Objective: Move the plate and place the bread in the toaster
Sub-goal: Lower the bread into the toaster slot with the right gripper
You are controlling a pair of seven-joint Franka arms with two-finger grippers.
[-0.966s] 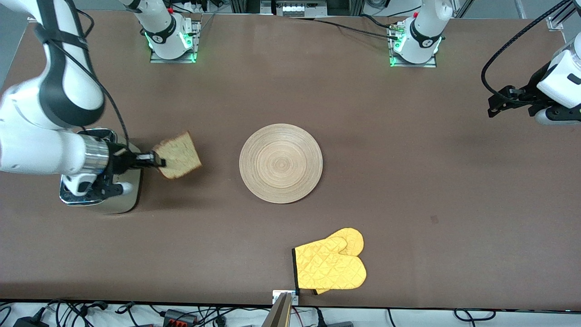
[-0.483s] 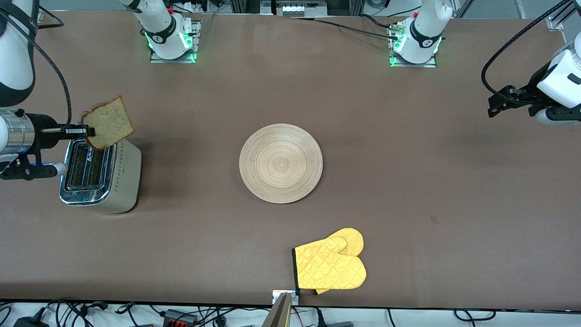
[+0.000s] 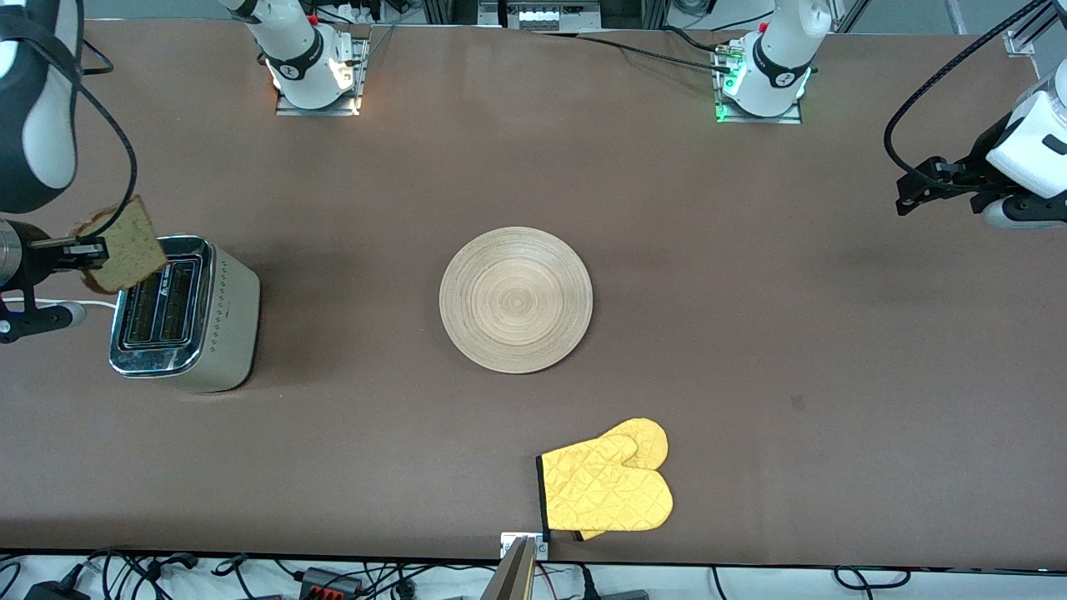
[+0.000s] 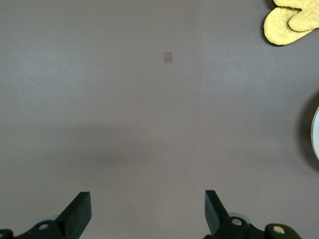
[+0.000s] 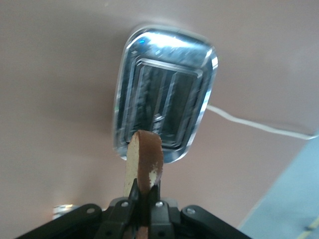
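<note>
My right gripper (image 3: 93, 250) is shut on the bread (image 3: 121, 245), a speckled tan slice with a dark crust, held on edge in the air by the toaster's outer edge at the right arm's end of the table. In the right wrist view the bread (image 5: 144, 162) stands upright in my right gripper (image 5: 145, 191) above the toaster (image 5: 163, 112). The toaster (image 3: 185, 314) has a chrome top and two open slots. The light-wood plate (image 3: 516, 299) lies at mid-table. My left gripper (image 4: 147, 214) is open and empty, raised over bare table at the left arm's end.
A yellow oven mitt (image 3: 607, 489) lies near the table's front edge, nearer the front camera than the plate; it also shows in the left wrist view (image 4: 293, 21). The toaster's white cord (image 5: 254, 125) trails off toward the table's edge.
My right gripper has carried the bread from beside the toaster, up across its top, to over its outer edge at the table's end. The left arm has not moved.
</note>
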